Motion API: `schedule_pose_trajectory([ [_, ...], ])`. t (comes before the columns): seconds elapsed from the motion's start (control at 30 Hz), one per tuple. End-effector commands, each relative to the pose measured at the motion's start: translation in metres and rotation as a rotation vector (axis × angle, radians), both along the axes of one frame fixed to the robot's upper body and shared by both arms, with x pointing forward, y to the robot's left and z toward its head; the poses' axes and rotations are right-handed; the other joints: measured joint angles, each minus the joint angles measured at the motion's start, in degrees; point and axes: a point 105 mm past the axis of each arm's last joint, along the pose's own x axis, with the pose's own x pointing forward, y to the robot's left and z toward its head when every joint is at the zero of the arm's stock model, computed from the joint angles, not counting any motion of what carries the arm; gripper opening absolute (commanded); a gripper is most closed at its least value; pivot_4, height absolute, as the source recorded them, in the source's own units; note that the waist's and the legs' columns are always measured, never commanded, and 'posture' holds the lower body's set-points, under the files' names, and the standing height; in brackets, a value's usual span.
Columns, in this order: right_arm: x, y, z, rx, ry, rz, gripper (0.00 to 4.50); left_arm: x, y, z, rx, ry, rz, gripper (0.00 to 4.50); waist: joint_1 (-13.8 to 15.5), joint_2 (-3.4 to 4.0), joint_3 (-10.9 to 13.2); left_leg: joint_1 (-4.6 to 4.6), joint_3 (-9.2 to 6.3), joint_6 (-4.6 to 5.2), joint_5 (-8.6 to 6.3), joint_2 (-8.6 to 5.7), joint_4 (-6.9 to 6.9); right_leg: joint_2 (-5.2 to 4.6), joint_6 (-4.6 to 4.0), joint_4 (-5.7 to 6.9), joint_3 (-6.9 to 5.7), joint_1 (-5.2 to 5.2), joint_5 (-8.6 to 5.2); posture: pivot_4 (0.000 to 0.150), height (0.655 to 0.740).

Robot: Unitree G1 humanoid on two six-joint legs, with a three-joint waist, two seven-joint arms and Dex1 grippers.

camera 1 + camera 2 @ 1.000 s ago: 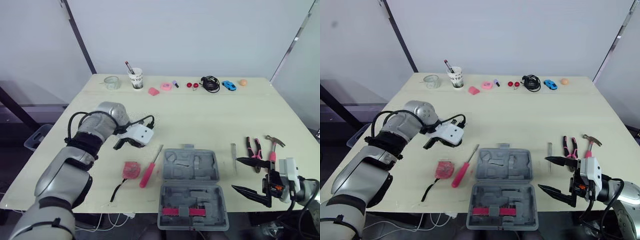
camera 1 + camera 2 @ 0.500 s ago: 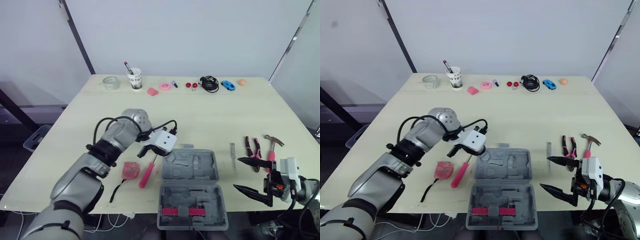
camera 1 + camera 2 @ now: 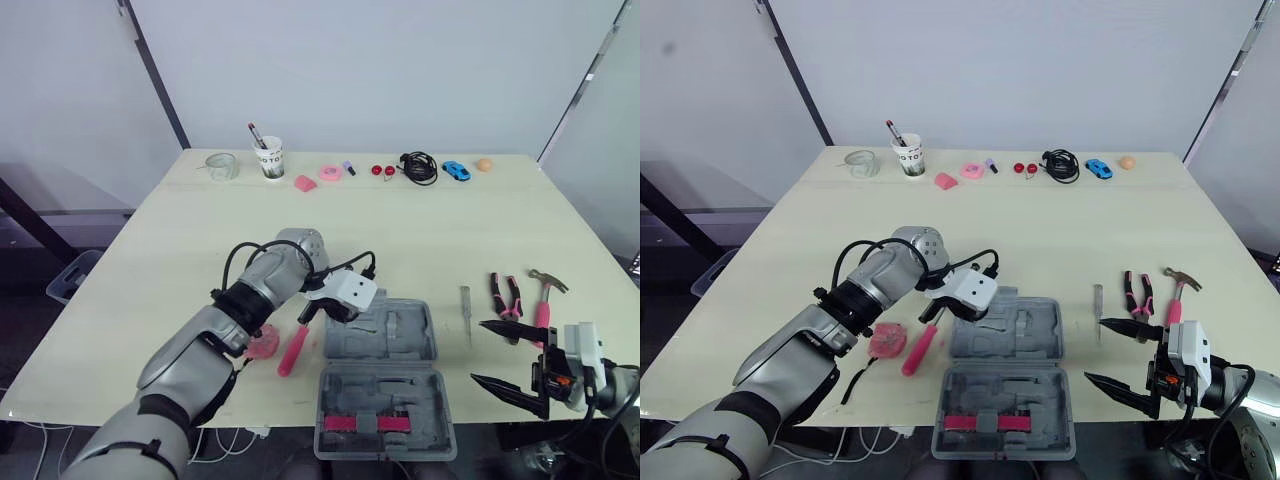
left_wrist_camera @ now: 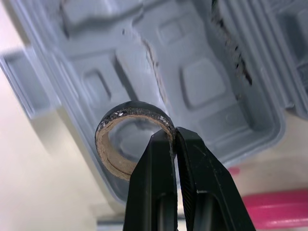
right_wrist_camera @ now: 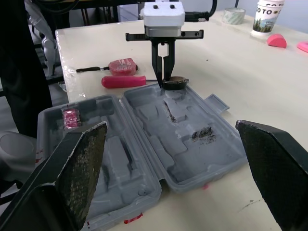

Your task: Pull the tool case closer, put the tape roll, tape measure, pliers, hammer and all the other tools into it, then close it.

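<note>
The left gripper (image 4: 174, 134) is arriving from well left of the tool case (image 3: 400, 335) and hanging over the left edge of its far half. Its fingers are pinching the rim of the tape roll (image 4: 130, 111), which is hovering just over the moulded tray. The right gripper (image 3: 478, 351) is waiting right of the case, fingers spread wide and holding nothing. The tape roll is likely being stowed; next, the roll is needing lowering into a recess before the fingers part. The pliers (image 3: 507, 293) and hammer (image 3: 546, 292) are lying right of the case.
</note>
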Motion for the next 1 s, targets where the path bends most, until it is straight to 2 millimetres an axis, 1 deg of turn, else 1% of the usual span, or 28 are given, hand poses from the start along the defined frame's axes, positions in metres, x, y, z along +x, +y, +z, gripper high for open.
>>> schedule_pose_trajectory([
  [0.03, 0.001, -0.005, 0.008, -0.012, -0.043, -0.023, 4.50, 0.008, -0.001, 0.010, -0.020, -0.020, 0.004, 0.05, 0.0, 0.00, 0.0, 0.00, 0.00, 0.00, 0.00, 0.00, 0.00, 0.00, 0.00, 0.00, 0.00, 0.00, 0.00, 0.150, 0.7400],
  [0.17, 0.001, -0.004, 0.007, -0.015, -0.044, -0.023, 4.50, 0.008, -0.003, 0.007, -0.062, 0.025, 0.016, 0.05, 0.0, 0.00, 0.0, -0.01, 0.00, 0.00, 0.00, 0.00, 0.00, 0.00, 0.00, -0.01, 0.00, 0.00, 0.00, 0.150, 0.7400],
  [0.3, 0.000, -0.002, 0.007, -0.012, -0.047, -0.024, 4.50, 0.017, 0.000, 0.005, -0.062, 0.003, 0.056, 0.05, 0.0, -0.01, 0.0, -0.01, -0.01, 0.00, 0.00, 0.00, 0.00, 0.00, 0.00, -0.01, 0.00, 0.00, 0.00, 0.150, 0.7400],
  [0.53, 0.000, -0.003, 0.007, -0.017, -0.051, -0.035, 4.50, 0.022, 0.005, 0.000, -0.039, 0.017, 0.081, 0.05, 0.0, -0.01, 0.0, -0.01, 0.00, 0.00, 0.00, 0.00, 0.00, 0.00, 0.00, -0.01, 0.00, -0.01, 0.00, 0.150, 0.7400],
  [0.67, 0.000, -0.002, 0.008, -0.018, -0.054, -0.038, 4.50, 0.019, 0.003, -0.004, -0.037, 0.040, 0.072, 0.05, 0.0, -0.01, 0.0, -0.01, 0.00, 0.00, 0.00, 0.00, 0.00, 0.00, 0.00, -0.01, 0.00, -0.01, 0.00, 0.150, 0.7400],
  [1.0, 0.000, -0.001, 0.010, -0.017, -0.059, -0.037, 4.50, 0.019, 0.000, -0.008, -0.046, 0.032, 0.065, 0.05, 0.1, 0.00, 0.0, -0.02, -0.01, 0.00, 0.00, -0.01, 0.00, 0.00, 0.00, -0.01, 0.00, 0.00, 0.00, 0.150, 0.7400],
])
